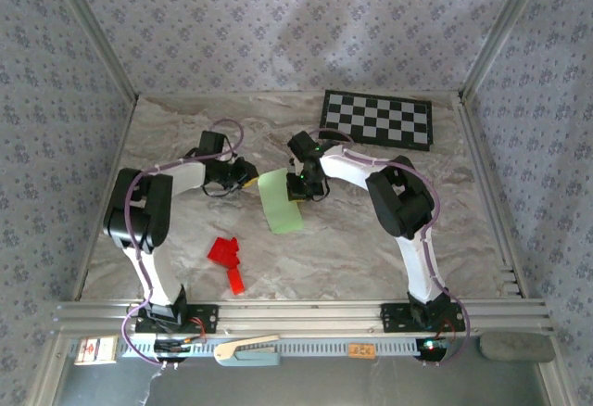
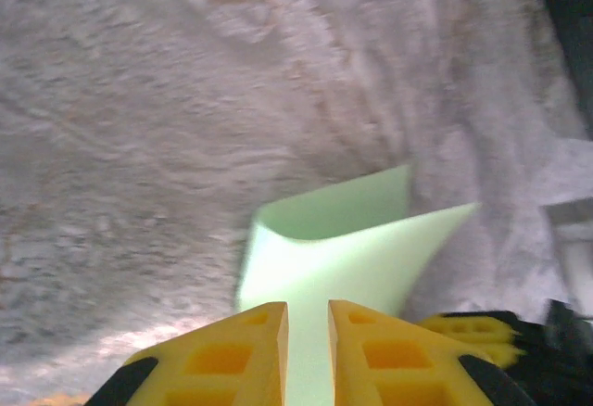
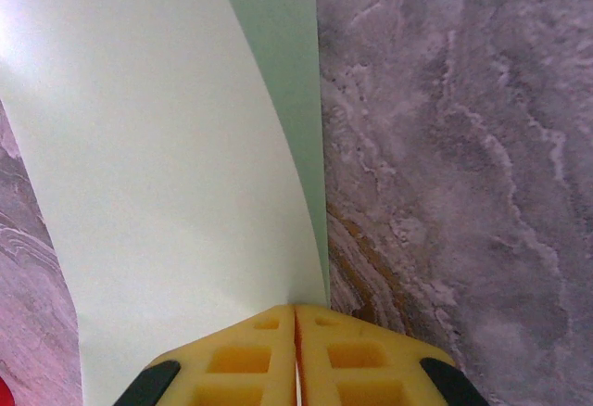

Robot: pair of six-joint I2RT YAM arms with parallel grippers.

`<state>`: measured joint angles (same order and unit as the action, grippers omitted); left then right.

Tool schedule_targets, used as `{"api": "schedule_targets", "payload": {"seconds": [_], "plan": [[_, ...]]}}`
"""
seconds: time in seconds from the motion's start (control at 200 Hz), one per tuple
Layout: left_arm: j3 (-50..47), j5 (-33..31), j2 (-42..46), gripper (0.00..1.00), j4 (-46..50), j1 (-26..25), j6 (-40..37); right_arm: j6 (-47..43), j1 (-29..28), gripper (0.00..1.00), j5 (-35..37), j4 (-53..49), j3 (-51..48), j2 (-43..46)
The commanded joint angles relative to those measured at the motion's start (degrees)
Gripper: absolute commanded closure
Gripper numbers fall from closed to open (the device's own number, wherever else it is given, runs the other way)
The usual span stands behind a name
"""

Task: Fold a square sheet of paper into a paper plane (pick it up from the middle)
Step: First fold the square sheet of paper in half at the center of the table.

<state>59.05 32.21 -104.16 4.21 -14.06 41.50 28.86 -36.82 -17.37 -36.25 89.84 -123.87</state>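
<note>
Top external view: square sheet of paper (image 1: 282, 208), pale green, plain, bent over in loose curved fold, lies near middle of table (image 1: 371, 258). Left gripper (image 1: 251, 176) not yet clamped on sheet from left side. Right gripper (image 1: 298, 184) pinched tight on sheet from right side.

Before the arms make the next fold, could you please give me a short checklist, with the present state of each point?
1. Right gripper shut on the square sheet of paper: ok, the paper's edge runs into the closed fingertips.
2. Left gripper pinching the sheet: not yet, there is still a narrow gap between its fingers.
3. Fold pressed flat: not ok, the sheet curves over in a loose loop of two layers.
4. Edges of the two layers aligned: cannot tell.
5. Red paper shape apart from the sheet: ok.
6. Checkerboard away from the work: ok, at the far side.
</note>
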Motion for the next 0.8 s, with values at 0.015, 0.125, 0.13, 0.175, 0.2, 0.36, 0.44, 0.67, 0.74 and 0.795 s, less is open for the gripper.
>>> {"api": "schedule_targets", "payload": {"seconds": [0.015,0.125,0.13,0.175,0.2,0.36,0.44,0.67,0.74,0.795], "plan": [[-1.0,3.7,1.3,0.80,-5.1,-1.8,1.3,-0.6,0.0,0.90,9.1,-8.4,-4.0,-6.9],[1.1,2.7,-1.5,0.80,-2.8,-3.7,0.3,-0.7,-0.1,0.90,9.1,-8.5,-3.9,-7.0],[1.2,2.6,-1.7,0.80,-2.7,-3.7,0.3,-0.7,-0.1,0.90,9.1,-8.5,-3.9,-7.0],[2.2,1.7,-3.0,0.80,-1.7,-3.9,0.0,-0.7,0.0,0.90,9.1,-8.5,-3.9,-7.0],[2.8,1.4,-3.7,0.80,-1.1,-3.9,-0.1,-0.7,0.0,0.90,9.1,-8.5,-3.9,-7.0],[6.6,0.1,-7.7,0.81,2.5,-3.4,-2.3,-0.7,-0.1,0.90,9.3,-8.6,-4.2,-6.8],[8.2,-1.6,-9.0,0.81,4.5,-2.8,-3.7,-0.8,-0.1,0.90,9.5,-8.5,-4.5,-6.8],[11.8,-6.4,-12.1,0.81,7.9,0.4,-5.8,-0.9,-0.1,0.90,10.0,-8.4,-4.8,-6.7],[12.8,-7.5,-12.2,0.81,9.8,0.7,-6.9,-0.9,-0.1,0.90,10.0,-8.4,-4.8,-6.8],[13.2,-7.9,-11.5,0.81,10.6,0.8,-7.4,-0.8,-0.1,0.90,10.2,-8.5,-4.9,-6.7]]}}
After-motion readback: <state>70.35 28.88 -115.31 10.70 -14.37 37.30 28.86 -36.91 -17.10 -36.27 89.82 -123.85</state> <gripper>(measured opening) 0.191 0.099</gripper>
